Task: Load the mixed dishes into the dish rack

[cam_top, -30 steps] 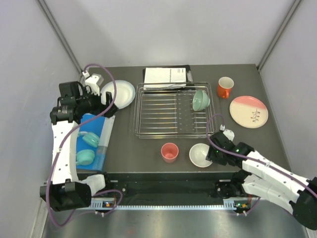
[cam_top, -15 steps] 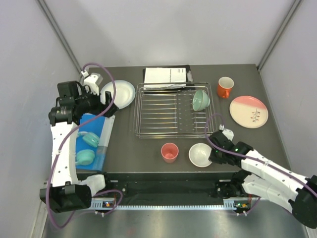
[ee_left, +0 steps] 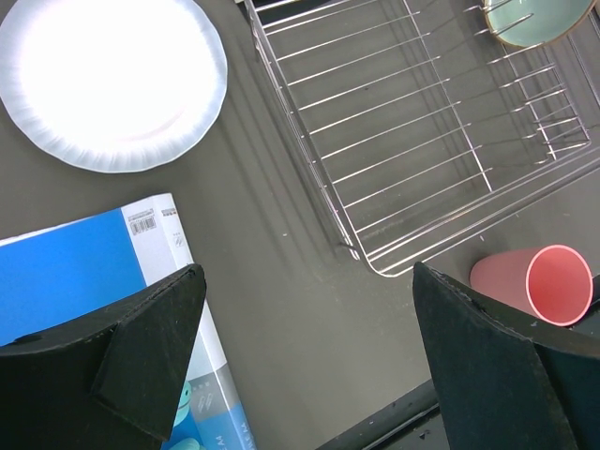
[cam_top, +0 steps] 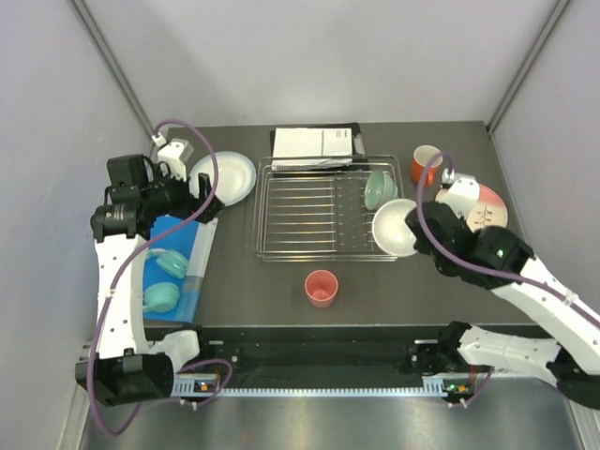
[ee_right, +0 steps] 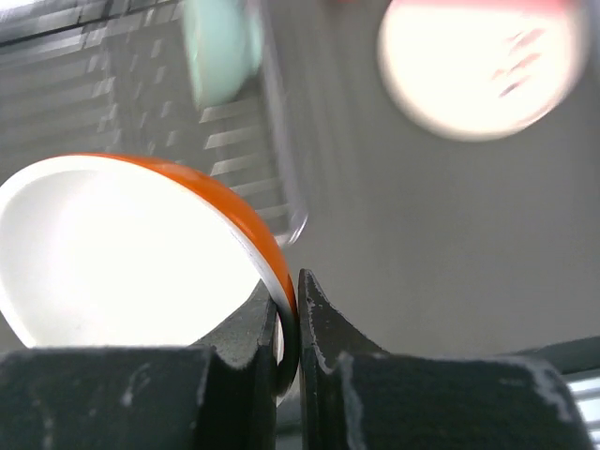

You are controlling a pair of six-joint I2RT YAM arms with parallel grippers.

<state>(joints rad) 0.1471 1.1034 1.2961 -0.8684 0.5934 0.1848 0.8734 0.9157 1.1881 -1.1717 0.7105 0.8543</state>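
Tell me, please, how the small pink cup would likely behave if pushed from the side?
The pink cup looks rigid and probably light. Standing upright with no handle, it may tip if pushed high, then would likely roll.

Bright, even light falls from overhead in the top view, leaving only soft shadows beneath the dish rack on the dark table. In the left wrist view the white plate burns out to flat glare, though the rack's wires stay crisp. The right wrist view is smeared — the orange-outside white-inside bowl glows overexposed, and the pale pink plate and mint-green bowl are out of focus.
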